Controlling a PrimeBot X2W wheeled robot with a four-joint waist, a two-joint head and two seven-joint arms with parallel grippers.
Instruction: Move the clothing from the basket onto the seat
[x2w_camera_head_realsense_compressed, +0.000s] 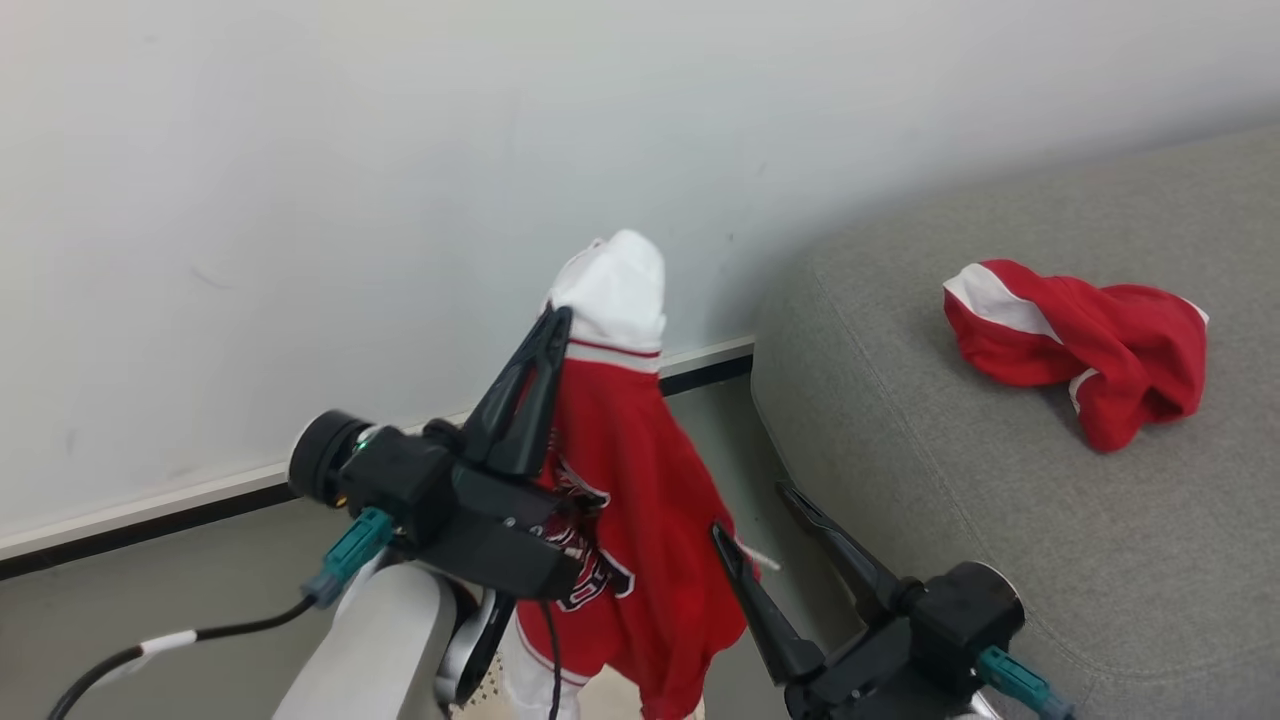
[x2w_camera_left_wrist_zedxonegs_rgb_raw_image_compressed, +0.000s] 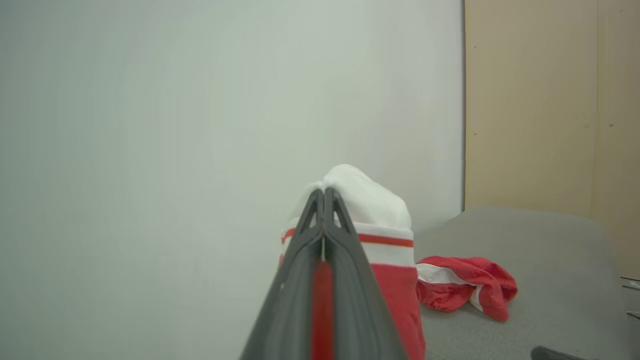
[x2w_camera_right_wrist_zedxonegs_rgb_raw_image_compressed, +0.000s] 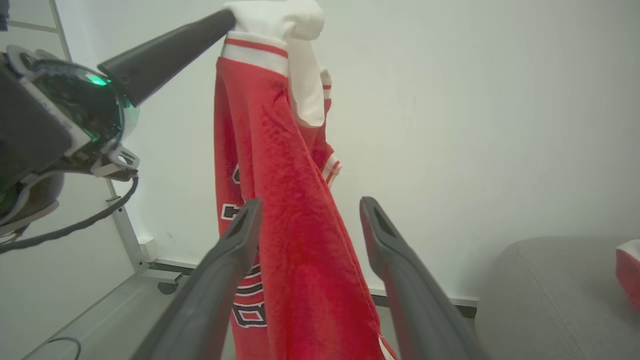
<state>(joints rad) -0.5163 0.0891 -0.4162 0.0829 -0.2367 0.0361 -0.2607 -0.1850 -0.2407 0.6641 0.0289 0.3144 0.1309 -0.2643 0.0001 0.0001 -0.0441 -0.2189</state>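
— Red jersey (x2w_camera_head_realsense_compressed: 630, 470) up in the air, folks! The left tool (x2w_camera_head_realsense_compressed: 558, 315) is clenched on the white end of it, and the cloth drapes straight down below the tips.
— And the right tool (x2w_camera_head_realsense_compressed: 752, 510)?
— Spread wide and grasping nothing. Its fingers point at the hanging cloth from just beside it, no pinch at all.
— How will that jersey handle?
— Soft, light and floppy. It'll swing and fold wherever it's led. That white band looks a fair place to hold, thicker than the body. Whether the pinch has one layer or several, I can't quite tell from here.
— Where's it headed?
— The grey seat (x2w_camera_head_realsense_compressed: 1000, 520) lies beyond the right tool, with a second garment (x2w_camera_head_realsense_compressed: 1085, 345) crumpled on it. I'd say carry across, then let go.
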